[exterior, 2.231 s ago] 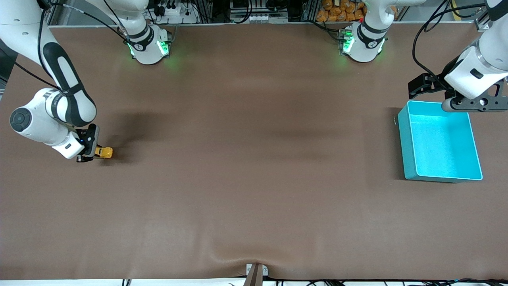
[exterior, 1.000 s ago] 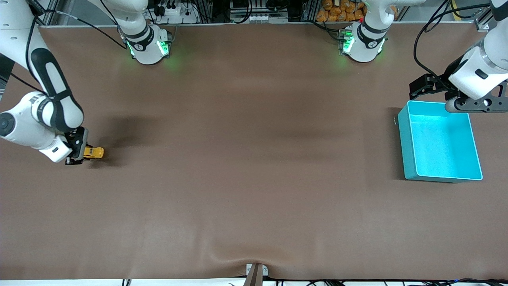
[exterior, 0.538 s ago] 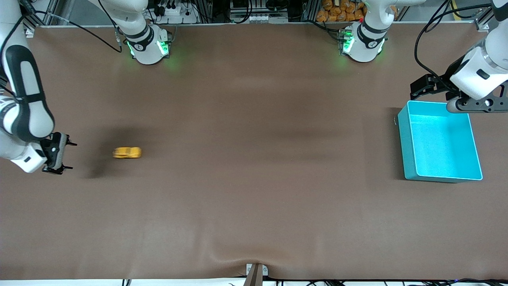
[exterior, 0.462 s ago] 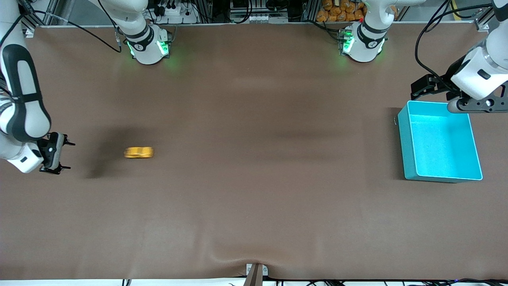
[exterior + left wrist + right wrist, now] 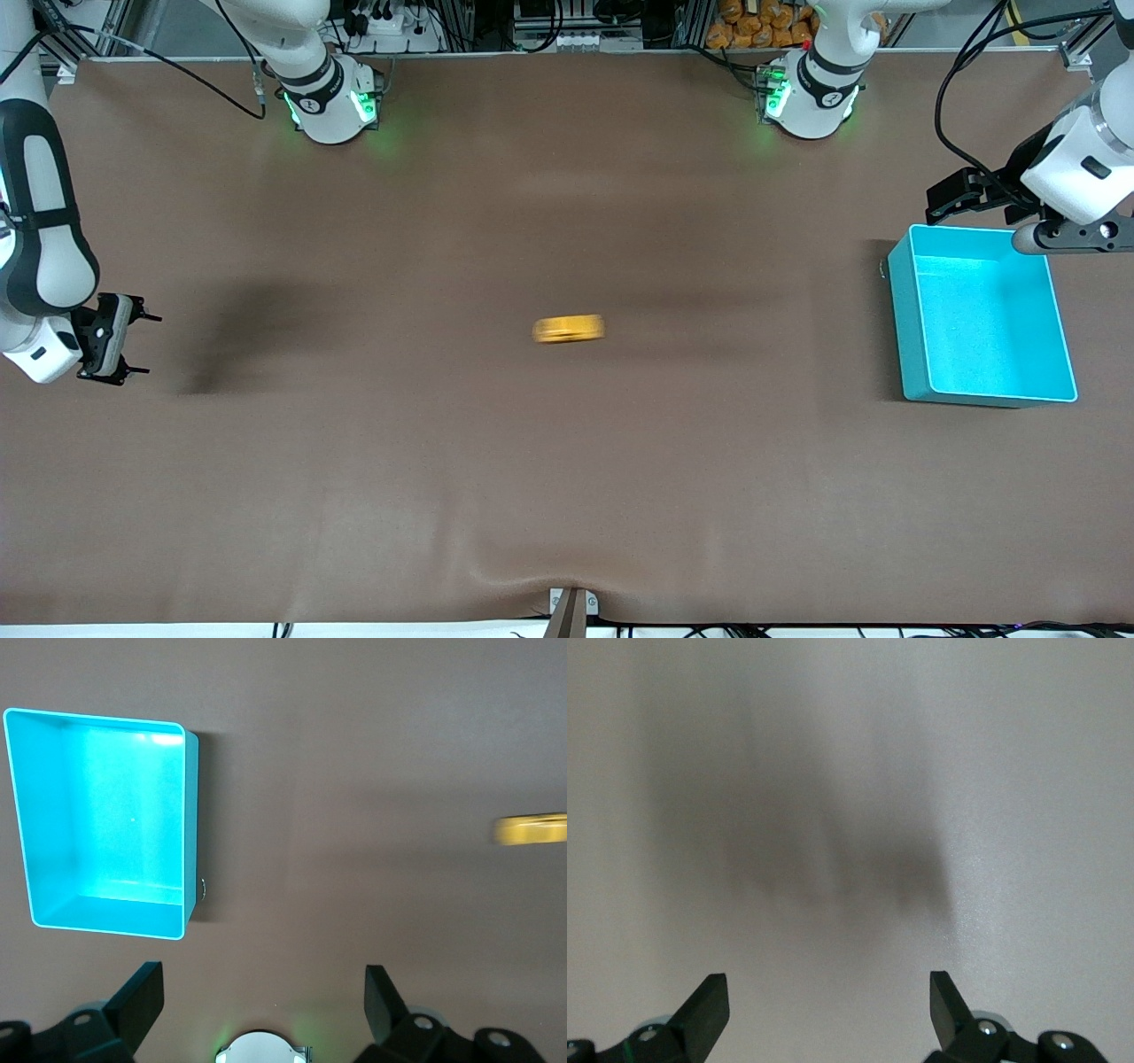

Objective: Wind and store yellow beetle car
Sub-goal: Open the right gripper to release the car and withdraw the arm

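The yellow beetle car shows as a blurred yellow streak on the brown table near its middle, free of both grippers. It also shows in the left wrist view. My right gripper is open and empty, low over the table at the right arm's end, far from the car; in its wrist view only bare table lies between the fingers. My left gripper is open and empty over the turquoise bin's rim that is farthest from the front camera. The bin is empty.
The two arm bases stand along the table edge farthest from the front camera. A ripple in the table cover lies at the edge nearest that camera.
My right gripper let go of the car and drew back. The car has rolled from beside it to the table's middle, toward the bin. The left gripper shifted slightly.
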Robot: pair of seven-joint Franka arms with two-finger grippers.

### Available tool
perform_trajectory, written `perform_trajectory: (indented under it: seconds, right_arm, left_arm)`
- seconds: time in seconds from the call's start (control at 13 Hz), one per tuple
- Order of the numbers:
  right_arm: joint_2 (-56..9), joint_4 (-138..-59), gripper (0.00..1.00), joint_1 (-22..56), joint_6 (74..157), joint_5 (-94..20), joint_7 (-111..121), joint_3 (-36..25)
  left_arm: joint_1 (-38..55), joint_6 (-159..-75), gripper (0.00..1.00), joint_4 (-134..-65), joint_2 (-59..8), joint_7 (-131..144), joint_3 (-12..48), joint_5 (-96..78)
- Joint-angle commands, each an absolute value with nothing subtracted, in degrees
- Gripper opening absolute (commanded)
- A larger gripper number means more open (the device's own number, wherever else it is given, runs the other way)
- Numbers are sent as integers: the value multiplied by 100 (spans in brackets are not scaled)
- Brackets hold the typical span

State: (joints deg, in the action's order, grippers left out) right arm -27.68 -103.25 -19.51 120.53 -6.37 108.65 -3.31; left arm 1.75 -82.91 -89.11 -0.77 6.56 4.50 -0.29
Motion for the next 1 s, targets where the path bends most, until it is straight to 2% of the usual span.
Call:
perform_trajectory:
  seconds: [0.0,0.38,0.62,0.77,0.92]
  right_arm:
    - [-2883,-10187,100,-2074,11979,-738,10837,-237]
    - [-2892,-10187,100,-2083,11988,-791,10828,-246]
    - [-2874,-10047,100,-2039,11962,-817,10619,-237]
    - [-2813,-9827,100,-1978,11701,-870,10049,-202]
    - [-2804,-9275,100,-1803,10955,-1115,9442,-202]
  left_arm:
    - [141,-8297,100,-8859,-88,624,457,-123]
    - [114,-8297,100,-8886,-123,650,448,-114]
    - [53,-8332,100,-8973,-377,738,448,-123]
    - [-87,-8742,100,-9463,-422,878,457,-123]
    - [-97,-9419,100,-10183,-413,1499,448,-114]
